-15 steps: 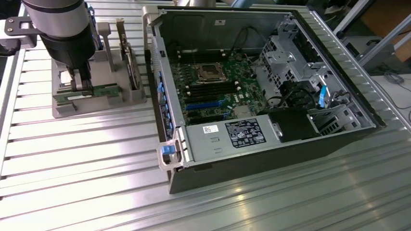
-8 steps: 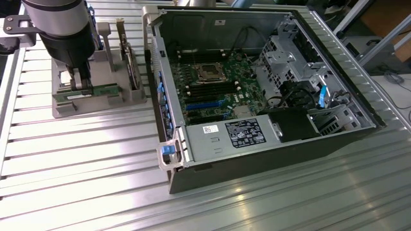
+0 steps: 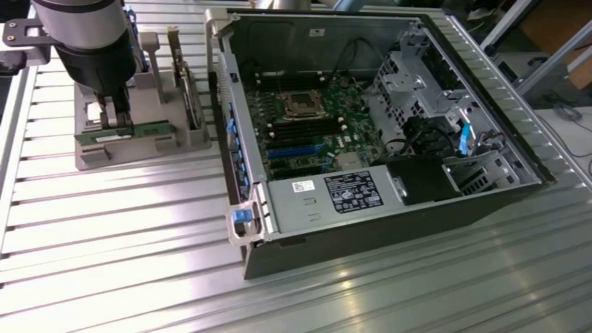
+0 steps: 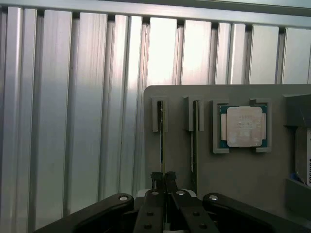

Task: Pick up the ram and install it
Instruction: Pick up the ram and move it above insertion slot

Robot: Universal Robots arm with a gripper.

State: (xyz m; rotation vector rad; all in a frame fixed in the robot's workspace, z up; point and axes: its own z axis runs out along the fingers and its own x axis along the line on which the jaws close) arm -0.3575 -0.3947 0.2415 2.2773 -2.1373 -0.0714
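The outside camera sits high up and a good way back, looking down at a slant on the metal table (image 3: 111, 229). In its picture the open computer case (image 3: 370, 118) fills the middle and the grey holder (image 3: 138, 142) sits out at ten o'clock. The wrist camera rides on the arm and looks straight down from very close, past the gripper (image 4: 163, 180), whose fingers pinch the ram (image 4: 162, 141) standing on its edge. Both cameras see the holder, the ram, the gripper and the ribbed table beside them.
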